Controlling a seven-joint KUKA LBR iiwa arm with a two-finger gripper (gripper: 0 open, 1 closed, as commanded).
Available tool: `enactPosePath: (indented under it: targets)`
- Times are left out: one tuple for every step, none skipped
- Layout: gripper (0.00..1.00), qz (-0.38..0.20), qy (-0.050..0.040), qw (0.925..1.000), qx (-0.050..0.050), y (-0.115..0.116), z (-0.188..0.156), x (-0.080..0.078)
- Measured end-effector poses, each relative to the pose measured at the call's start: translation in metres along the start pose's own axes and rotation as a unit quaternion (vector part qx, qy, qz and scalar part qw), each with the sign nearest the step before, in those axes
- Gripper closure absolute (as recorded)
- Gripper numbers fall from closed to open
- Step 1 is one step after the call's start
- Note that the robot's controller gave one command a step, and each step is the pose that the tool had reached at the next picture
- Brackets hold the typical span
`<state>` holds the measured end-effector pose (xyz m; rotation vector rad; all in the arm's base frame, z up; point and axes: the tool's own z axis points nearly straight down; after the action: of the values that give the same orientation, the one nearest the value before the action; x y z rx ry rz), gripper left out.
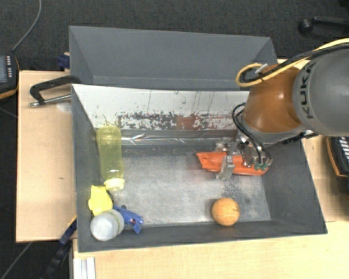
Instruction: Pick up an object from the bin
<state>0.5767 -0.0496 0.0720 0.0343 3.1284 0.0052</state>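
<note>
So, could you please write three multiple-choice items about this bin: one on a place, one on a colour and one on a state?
1. Where in the bin does the orange ball lie?
A) by the wall at the view's bottom, right of the middle
B) in the back left corner
C) in the back right corner

2. What colour is the flat thing beneath the gripper?
A) blue
B) orange-red
C) white

3. How is the pale yellow bottle placed?
A) standing upright
B) lying on its side along the left wall
C) leaning on the ball

Answers:
1 A: the ball rests by the bottom wall.
2 B: orange-red shows on both sides of the gripper.
3 B: the bottle's length runs along the floor.
</note>
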Motion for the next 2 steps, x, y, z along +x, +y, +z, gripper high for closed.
enactPosePath:
  targets:
    - [1.0, 0.0, -0.0019, 1.0, 0.0, 0.0, -0.003, -0.001]
    - [1.0, 0.0, 0.0033, 1.0, -0.001, 0.001, -0.018, 0.002]
